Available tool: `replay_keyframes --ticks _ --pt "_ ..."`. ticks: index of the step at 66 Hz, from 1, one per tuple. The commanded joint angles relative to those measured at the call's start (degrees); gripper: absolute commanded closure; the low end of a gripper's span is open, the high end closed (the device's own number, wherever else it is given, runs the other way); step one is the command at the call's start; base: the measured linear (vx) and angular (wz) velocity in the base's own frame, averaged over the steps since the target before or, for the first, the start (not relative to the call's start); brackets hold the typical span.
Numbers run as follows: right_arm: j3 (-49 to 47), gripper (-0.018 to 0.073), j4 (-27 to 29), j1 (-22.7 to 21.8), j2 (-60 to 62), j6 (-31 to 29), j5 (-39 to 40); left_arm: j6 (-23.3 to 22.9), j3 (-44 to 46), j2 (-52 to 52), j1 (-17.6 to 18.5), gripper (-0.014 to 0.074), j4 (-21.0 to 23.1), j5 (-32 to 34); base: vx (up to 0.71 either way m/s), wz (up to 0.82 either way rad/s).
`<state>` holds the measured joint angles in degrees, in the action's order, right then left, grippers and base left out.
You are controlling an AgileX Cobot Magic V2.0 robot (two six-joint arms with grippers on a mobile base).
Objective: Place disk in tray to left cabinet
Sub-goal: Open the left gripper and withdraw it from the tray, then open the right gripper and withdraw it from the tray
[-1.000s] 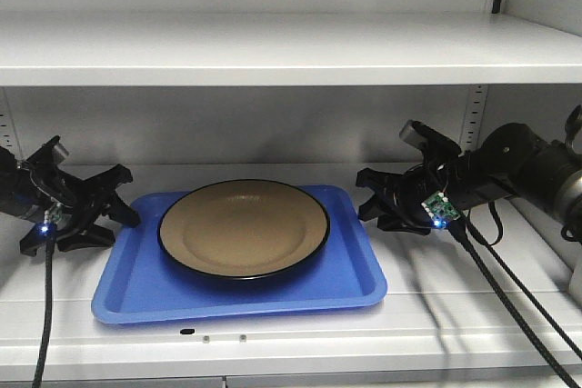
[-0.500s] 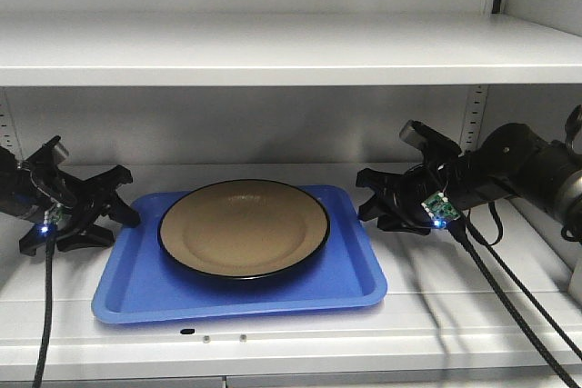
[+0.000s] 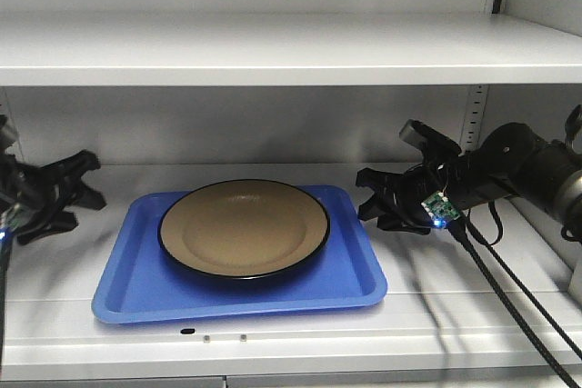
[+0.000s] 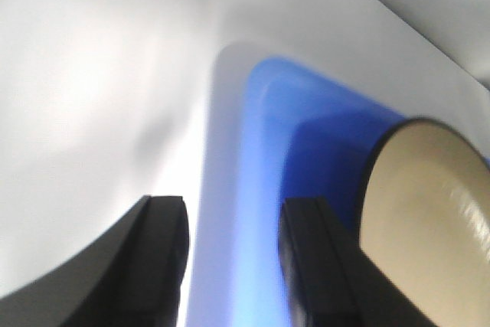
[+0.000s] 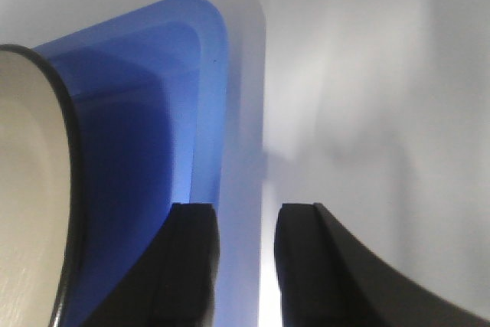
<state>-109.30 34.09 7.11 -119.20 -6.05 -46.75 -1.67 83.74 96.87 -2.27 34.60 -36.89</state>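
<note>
Nearest the front edge of the counter (image 3: 300,338): 1 bright blue tray (image 3: 136,293), lying flat, its long side parallel to that edge. Centred on it, slightly toward the back rim: 1 round disk (image 3: 244,227), tan inside, black rim, resting flat within the tray.

Farther back, on either side: 2 black tools, both empty. At the counter's left edge, the left tool (image 3: 77,190), fingers spread apart, holding nothing, clear of the tray's left rim with a bare strip of counter between. From its wrist view, 2 dark fingers (image 4: 159,254) with a gap between, the tray's rounded corner beyond them and the disk off to one side. Toward the counter's right edge, the right tool (image 3: 373,199), fingers likewise parted and gripping nothing, sitting just beside the tray's back right corner; contact with the rim not clear. From its wrist view, 2 dark fingers (image 5: 191,258) set apart, the tray's edge running just past them.

Farthest back: the grey-white back wall of the cabinet (image 3: 273,47), 1 flat shelf overhead, slotted upright rails at the rear corners. Black cables (image 3: 509,302) trailing from the right arm down over the front edge.
</note>
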Motion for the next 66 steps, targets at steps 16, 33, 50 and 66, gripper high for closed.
replay_keyframes --ticks 16,33,50,66 --pt "-1.9 0.0263 1.5 -0.3 4.1 -0.5 2.4 0.0 -23.9 -28.3 0.0 0.0306 -8.6 7.7 0.00 0.00" --pt "-1.9 0.0263 1.5 -0.3 4.1 -0.5 2.4 0.0 -46.1 -52.4 0.0 0.0575 -18.4 15.6 0.00 0.00" --pt "-1.9 0.0263 1.5 -0.3 4.1 -0.5 2.4 0.0 -65.8 -74.7 0.0 0.0602 -27.5 24.7 0.00 0.00" --pt "-1.9 0.0263 1.5 -0.3 4.1 -0.5 2.4 0.0 -80.6 -87.3 0.0 0.0600 -28.6 27.6 0.00 0.00"
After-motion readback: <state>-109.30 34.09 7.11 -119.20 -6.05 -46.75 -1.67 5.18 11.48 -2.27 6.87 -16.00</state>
